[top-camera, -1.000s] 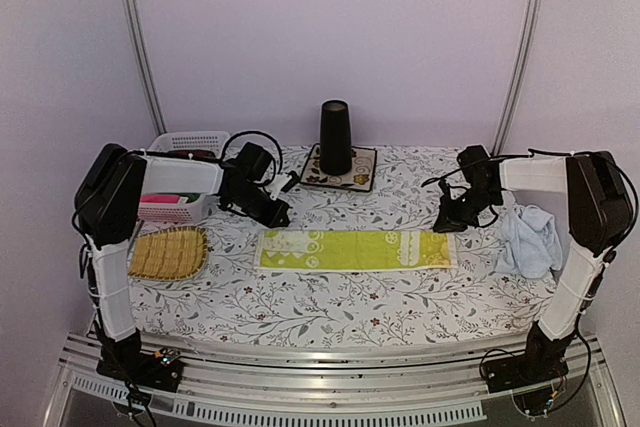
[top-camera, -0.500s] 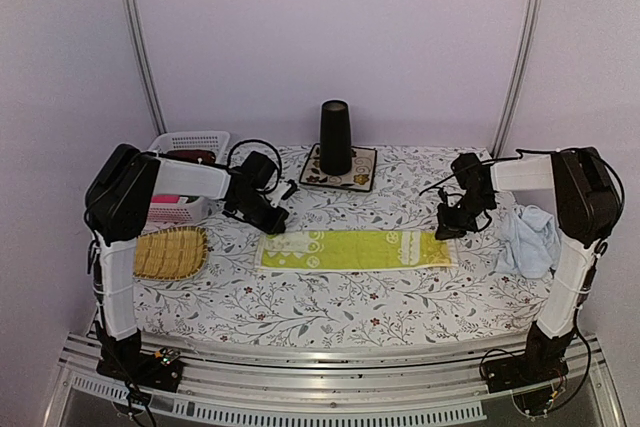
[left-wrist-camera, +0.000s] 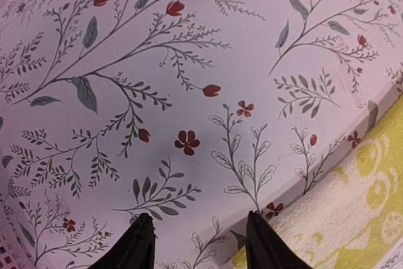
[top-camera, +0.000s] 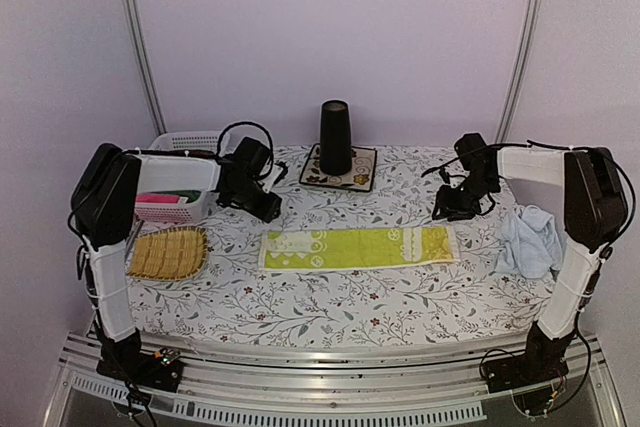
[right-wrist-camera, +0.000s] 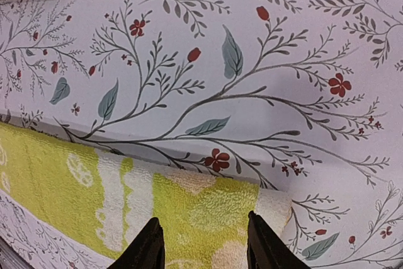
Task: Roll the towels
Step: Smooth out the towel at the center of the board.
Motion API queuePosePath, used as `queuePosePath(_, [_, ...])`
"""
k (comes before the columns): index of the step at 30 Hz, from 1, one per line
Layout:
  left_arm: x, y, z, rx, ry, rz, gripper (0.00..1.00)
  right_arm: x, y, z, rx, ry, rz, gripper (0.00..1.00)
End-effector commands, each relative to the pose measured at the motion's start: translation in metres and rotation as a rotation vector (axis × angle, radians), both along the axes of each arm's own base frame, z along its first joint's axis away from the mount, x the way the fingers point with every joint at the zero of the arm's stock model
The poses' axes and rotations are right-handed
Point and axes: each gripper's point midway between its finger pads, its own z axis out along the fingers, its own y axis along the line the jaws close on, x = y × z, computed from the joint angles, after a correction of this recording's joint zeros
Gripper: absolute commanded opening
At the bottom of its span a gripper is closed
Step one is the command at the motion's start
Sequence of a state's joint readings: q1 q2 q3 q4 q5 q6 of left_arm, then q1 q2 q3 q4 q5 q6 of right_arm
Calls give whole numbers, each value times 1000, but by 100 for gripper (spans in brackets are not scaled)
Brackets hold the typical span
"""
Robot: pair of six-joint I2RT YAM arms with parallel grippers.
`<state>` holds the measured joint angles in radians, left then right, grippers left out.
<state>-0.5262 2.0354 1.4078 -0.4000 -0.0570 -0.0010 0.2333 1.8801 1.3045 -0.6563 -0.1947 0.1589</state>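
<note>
— Where are the towels?
— The yellow-green towel (top-camera: 355,247) lies flat in the middle of the table (top-camera: 300,307), stretched from 9 to 3 o'clock. The blue towel (top-camera: 528,240) sits bunched at 3 o'clock near the table's edge, apart from the first.
— And your grippers?
— My left gripper (left-wrist-camera: 198,250) hangs by the yellow-green towel's 9 o'clock end, off toward 11. Its fingers are spread, with only the table showing between them. My right gripper (right-wrist-camera: 204,247) hangs over the far corner of the 3 o'clock end, fingers spread too, pinching nothing.
— Any containers?
— The straw tray (top-camera: 168,252) lies at 9 o'clock, near the towel's end. Behind it, at 10 o'clock, the white basket (top-camera: 190,137) holds something pink (top-camera: 160,198) and green; I cannot tell what. At 12 o'clock a black cup (top-camera: 335,135) stands on the flowered mat (top-camera: 362,179).
</note>
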Motion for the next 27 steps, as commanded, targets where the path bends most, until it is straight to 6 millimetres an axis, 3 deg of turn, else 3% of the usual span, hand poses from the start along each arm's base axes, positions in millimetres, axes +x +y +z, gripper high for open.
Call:
queuePosePath(1, [-8,2,46,-63,-50,5,50,-6,4,48,35,-55,37,47])
queuePosePath(6, [-40,0,46,-144,24,-12,46,-35,5,35,68,5,52,41])
queuePosePath(12, [-76,-6,17,-184,163,-57,28,-64,6,1,95,102,44,25])
queuePosePath(16, [-83,-11,3,-192,210,-73,13,-69,2,-15,77,139,31,21])
queuePosePath(27, [-88,-8,-33,-130,288,-55,10,-81,-19,-51,-53,218,13,21])
